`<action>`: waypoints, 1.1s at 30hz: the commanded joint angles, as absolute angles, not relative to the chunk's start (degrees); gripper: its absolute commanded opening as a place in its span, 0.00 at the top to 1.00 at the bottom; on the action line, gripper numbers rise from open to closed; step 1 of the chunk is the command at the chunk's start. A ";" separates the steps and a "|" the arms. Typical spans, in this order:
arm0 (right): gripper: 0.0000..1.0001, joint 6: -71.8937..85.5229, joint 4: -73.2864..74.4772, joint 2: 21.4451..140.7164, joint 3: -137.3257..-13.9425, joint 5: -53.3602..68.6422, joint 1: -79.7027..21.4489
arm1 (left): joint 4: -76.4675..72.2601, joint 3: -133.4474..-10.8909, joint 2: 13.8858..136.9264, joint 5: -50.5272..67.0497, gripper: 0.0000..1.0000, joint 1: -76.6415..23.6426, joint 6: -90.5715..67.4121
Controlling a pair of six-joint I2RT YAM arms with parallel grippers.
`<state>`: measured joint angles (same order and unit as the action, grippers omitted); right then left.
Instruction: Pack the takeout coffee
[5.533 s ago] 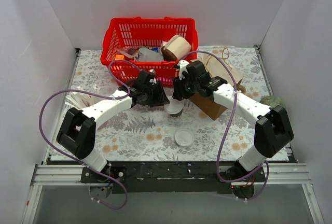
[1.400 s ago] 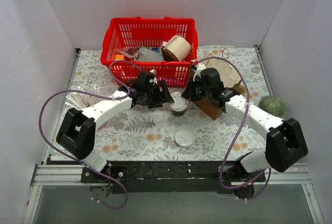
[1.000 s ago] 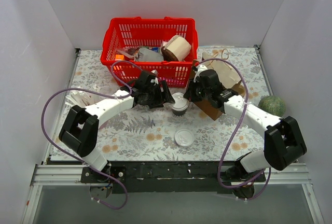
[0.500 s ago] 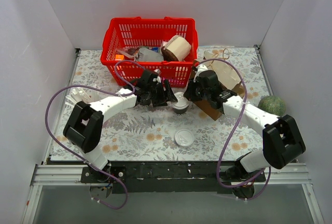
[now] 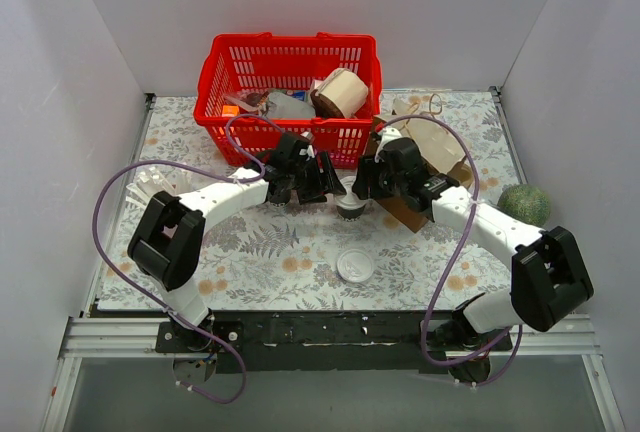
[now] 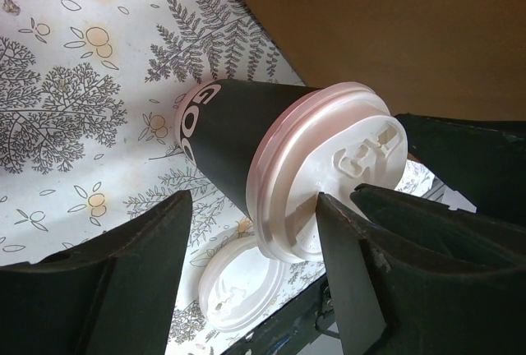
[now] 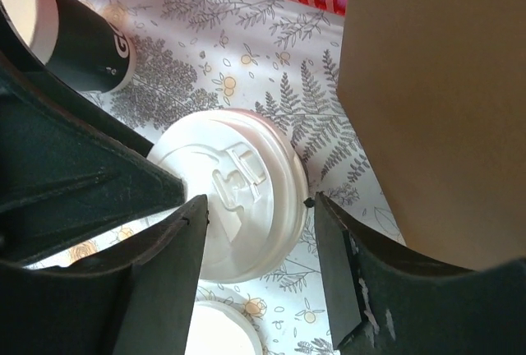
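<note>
My left gripper (image 6: 251,207): fingers parted at the left edge of the takeout coffee (image 5: 348,203), one over its lid, with a gap at its dark wall; nothing clamped.
My right gripper (image 7: 259,203): fingers spread, at the right edge of the white lid (image 7: 230,199), one over it.
Coffee: upright on the table (image 5: 260,252), beside the brown paper bag (image 5: 432,142), in front of the red basket (image 5: 290,60).
Loose lid (image 5: 354,265): flat, nearer my bases.

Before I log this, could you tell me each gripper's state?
Left gripper: open, at the left edge of the coffee cup, one finger over its lid.
Right gripper: open, over its lid.
</note>
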<state>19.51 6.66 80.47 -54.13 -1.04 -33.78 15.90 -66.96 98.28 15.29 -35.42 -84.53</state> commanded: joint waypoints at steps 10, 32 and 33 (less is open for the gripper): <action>0.54 29.09 10.99 85.25 -54.85 -0.97 -34.10 | 22.15 -66.09 100.90 9.67 0.40 -35.95 -83.67; 0.63 33.66 21.97 90.36 -56.43 4.13 -36.55 | 22.15 -61.97 95.72 9.14 0.50 -36.04 -84.90; 0.63 34.10 20.93 89.31 -55.82 5.09 -37.17 | 22.58 -60.74 94.41 8.88 0.52 -35.95 -84.73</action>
